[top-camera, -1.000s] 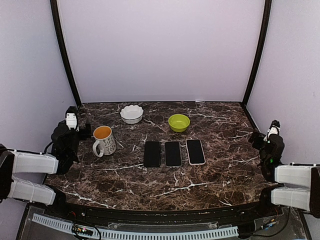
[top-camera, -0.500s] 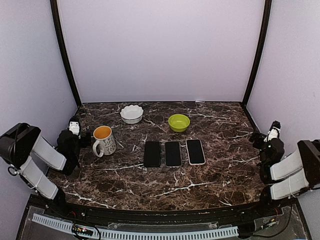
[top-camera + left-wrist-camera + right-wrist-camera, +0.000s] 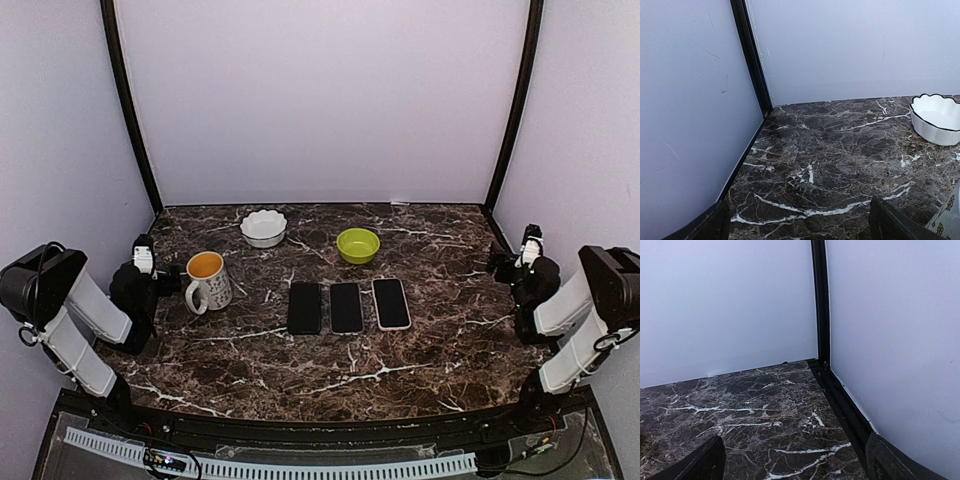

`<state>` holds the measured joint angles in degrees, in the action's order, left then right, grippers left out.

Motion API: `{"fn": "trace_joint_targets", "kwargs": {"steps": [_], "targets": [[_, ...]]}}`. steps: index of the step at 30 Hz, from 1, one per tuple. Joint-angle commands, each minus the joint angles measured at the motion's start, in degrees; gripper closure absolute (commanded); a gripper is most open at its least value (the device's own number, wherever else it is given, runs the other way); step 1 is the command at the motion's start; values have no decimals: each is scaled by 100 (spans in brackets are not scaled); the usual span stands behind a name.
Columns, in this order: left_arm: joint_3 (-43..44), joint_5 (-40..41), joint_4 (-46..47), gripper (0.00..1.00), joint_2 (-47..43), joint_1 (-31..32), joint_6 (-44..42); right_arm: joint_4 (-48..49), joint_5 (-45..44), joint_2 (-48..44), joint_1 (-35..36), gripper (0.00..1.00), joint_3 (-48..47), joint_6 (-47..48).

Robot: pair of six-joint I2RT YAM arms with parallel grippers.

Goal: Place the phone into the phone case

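Three flat dark slabs lie side by side at the table's middle: a black one (image 3: 305,307), a black one (image 3: 346,307), and a pale-rimmed one (image 3: 391,303). From above I cannot tell which is the phone and which the phone case. My left gripper (image 3: 146,262) hovers near the left edge, beside the mug, far from the slabs. Its fingers stand wide apart over bare marble in the left wrist view, gripper (image 3: 802,225) open and empty. My right gripper (image 3: 527,256) is by the right wall, also open and empty, seen as gripper (image 3: 797,462) in its wrist view.
A white mug (image 3: 208,280) with an orange inside stands just right of the left gripper. A white scalloped bowl (image 3: 263,227) and a green bowl (image 3: 358,244) sit behind the slabs. Purple walls and black corner posts (image 3: 820,300) enclose the table (image 3: 430,350).
Both arms have swung their upper links up from lying flat. The right gripper has shifted toward the back and a little left. The left gripper stays near the mug. The slabs are unmoved.
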<state>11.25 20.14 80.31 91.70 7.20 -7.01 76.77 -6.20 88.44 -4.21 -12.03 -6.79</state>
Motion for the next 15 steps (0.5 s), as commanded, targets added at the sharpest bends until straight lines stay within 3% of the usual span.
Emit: {"fn": "trace_joint_targets", "kwargs": {"steps": [1,15], "targets": [[96,-85,195,1,6,-52,65,-242,353,-13,-36,1,-93,118],[203,-199,-90,1,-29,-164,173,-377,580,0,-27,2,-177,221]]}}
